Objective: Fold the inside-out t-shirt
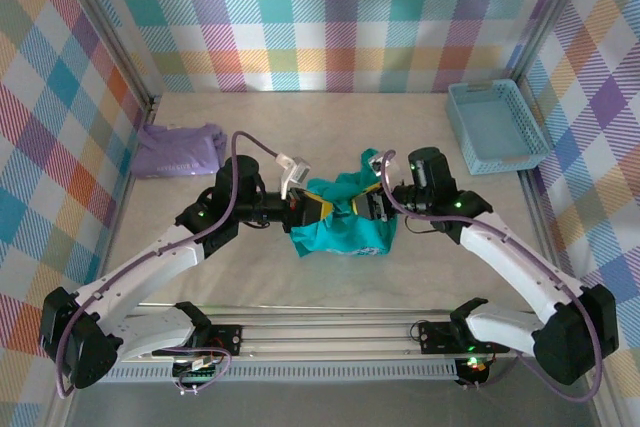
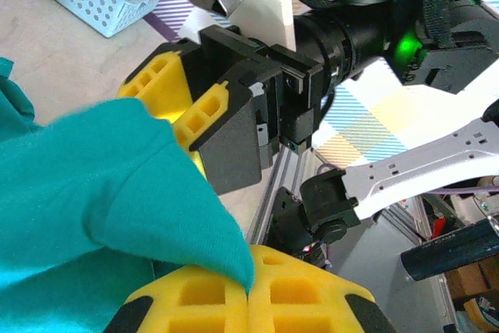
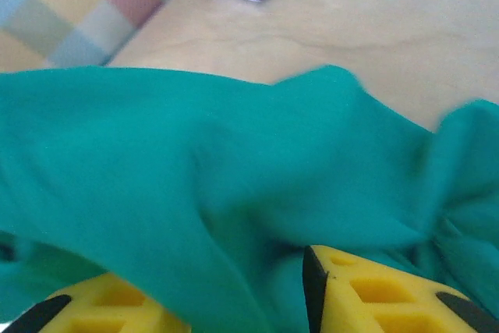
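Observation:
The inside-out t-shirt (image 1: 340,227) is a teal bundle at mid-table, bunched between my two grippers. My left gripper (image 1: 318,209) reaches into it from the left. In the left wrist view its yellow fingers (image 2: 195,302) are pressed together, pinching a pointed edge of the t-shirt (image 2: 93,185) where the left gripper (image 2: 251,280) closes. My right gripper (image 1: 368,205) comes in from the right. In the right wrist view a thick fold of the t-shirt (image 3: 234,154) fills the gap of the right gripper (image 3: 245,290), draping over the left finger.
A pale lavender garment (image 1: 178,150) lies at the back left by the wall. A light blue basket (image 1: 495,125) stands at the back right. The right arm's body (image 2: 366,5) hangs close in front of the left wrist camera.

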### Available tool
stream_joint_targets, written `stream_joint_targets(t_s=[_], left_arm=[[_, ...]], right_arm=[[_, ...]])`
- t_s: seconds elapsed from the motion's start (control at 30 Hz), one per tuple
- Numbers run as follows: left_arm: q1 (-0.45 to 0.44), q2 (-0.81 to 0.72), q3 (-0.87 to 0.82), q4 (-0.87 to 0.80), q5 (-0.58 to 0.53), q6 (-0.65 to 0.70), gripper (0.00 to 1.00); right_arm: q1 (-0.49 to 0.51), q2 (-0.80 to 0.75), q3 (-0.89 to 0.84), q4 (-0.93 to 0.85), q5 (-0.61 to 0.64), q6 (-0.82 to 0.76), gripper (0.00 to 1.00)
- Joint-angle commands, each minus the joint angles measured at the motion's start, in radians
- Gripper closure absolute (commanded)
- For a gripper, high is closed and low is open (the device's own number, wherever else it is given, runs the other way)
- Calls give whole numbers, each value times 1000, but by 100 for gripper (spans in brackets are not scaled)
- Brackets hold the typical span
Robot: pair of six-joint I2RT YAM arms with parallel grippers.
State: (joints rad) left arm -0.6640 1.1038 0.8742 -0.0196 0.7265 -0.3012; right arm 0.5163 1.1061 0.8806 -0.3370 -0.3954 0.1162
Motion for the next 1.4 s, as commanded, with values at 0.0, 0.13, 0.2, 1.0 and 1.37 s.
stream_joint_targets(t_s=[0.0,0.13,0.2,1.0,1.37], left_arm=[[7,6,35,-7,-22,-11,100],[9,25,45,-23,-47,-15,100],[9,30,51,-31,-55,-19,100],[10,31,63,-72,-65,-3,100],[9,30,60,-78,-74,-5,100]], right_arm=[[-5,-116,18,-105,172,-16,55],[18,-268,-61,-24,62,-72,58],[42,-294,-75,16,-17,-81,62],[251,-18,64,56,241,-189,68],[251,-7,58,93,199,-178,80]])
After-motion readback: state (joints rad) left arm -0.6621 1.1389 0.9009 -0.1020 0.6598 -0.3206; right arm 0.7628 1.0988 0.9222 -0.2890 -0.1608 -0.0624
